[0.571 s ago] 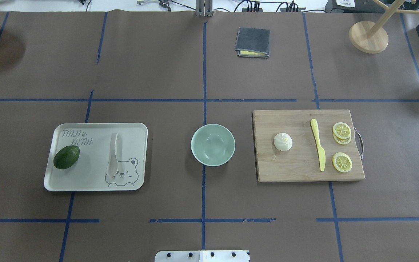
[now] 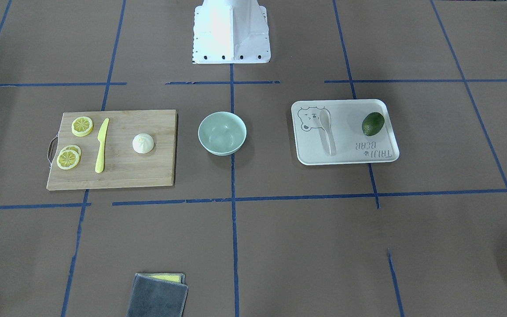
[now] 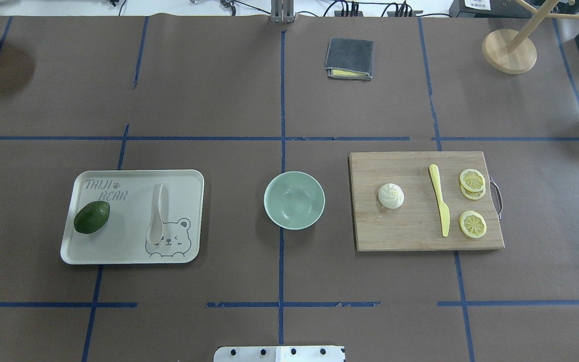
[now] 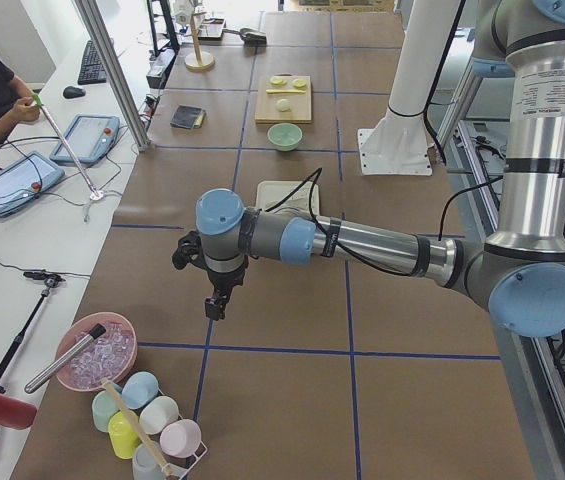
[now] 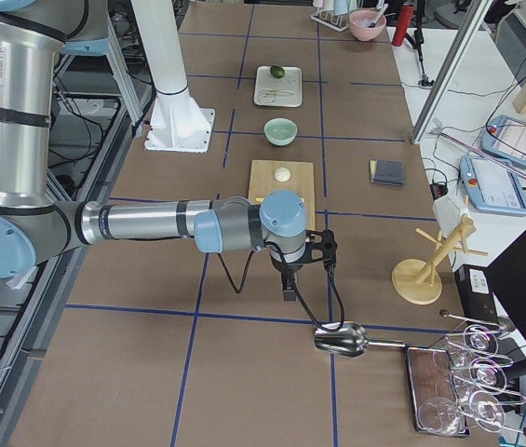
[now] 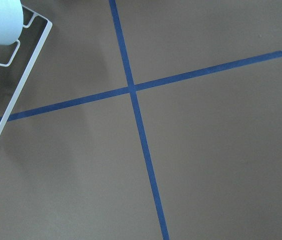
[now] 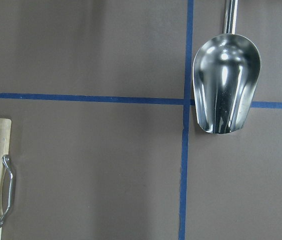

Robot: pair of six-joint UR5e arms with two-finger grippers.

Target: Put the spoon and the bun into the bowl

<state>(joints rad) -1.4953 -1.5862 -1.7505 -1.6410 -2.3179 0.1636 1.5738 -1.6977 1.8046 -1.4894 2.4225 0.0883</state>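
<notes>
The spoon lies flat on the tray beside an avocado, on the left arm's side. The bun sits upright on the cutting board with a knife and lemon slices, on the right arm's side. Between them the bowl stands empty, probably centred so either arm can reach it. Farther out, the left claw and right claw hang over the counter, well apart from everything. You cannot tell whether either is released or clenched.

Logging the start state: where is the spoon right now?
In the overhead view the spoon lies on the white bear-print tray on the robot's left side, right of the avocado and left of the bowl.
</notes>
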